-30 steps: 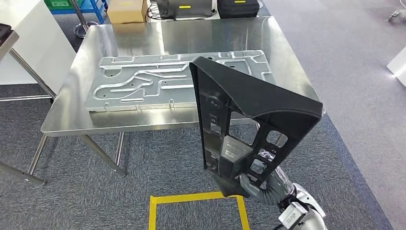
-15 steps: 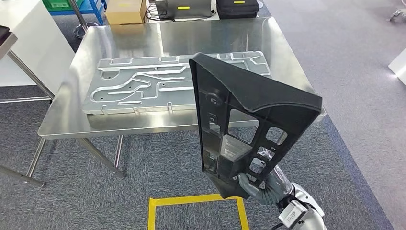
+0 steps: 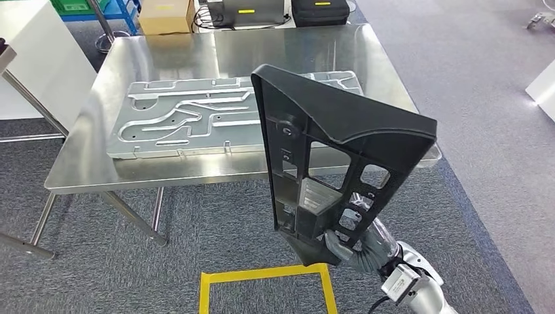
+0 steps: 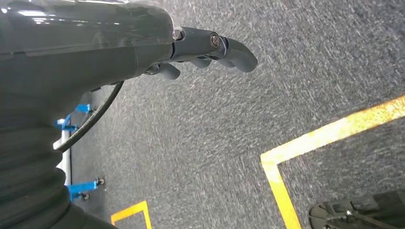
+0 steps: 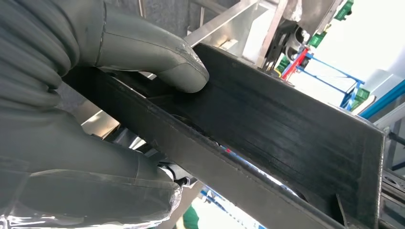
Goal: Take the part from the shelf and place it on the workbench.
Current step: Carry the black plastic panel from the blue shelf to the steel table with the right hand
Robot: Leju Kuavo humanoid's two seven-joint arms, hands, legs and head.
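Observation:
The part is a large black triangular plastic panel (image 3: 334, 160) with several cut-outs, held upright in front of the near edge of the steel workbench (image 3: 177, 171). My right hand (image 3: 357, 248) grips its lower corner from below; in the right wrist view the thumb (image 5: 157, 52) presses on the black panel (image 5: 286, 138). My left hand (image 4: 210, 50) hangs over the grey carpet, fingers loosely extended, holding nothing.
A grey machined metal plate (image 3: 196, 118) with grooves lies on the workbench, filling much of its middle. Yellow tape (image 3: 262, 281) marks a square on the carpet before me. A cardboard box (image 3: 165, 14) and black cases (image 3: 321, 10) sit behind the workbench. A white cabinet (image 3: 33, 59) stands far left.
The whole view has shifted slightly, so the camera moved closer to the workbench. The panel stays gripped in my right hand and has edged a little leftward and up in the view.

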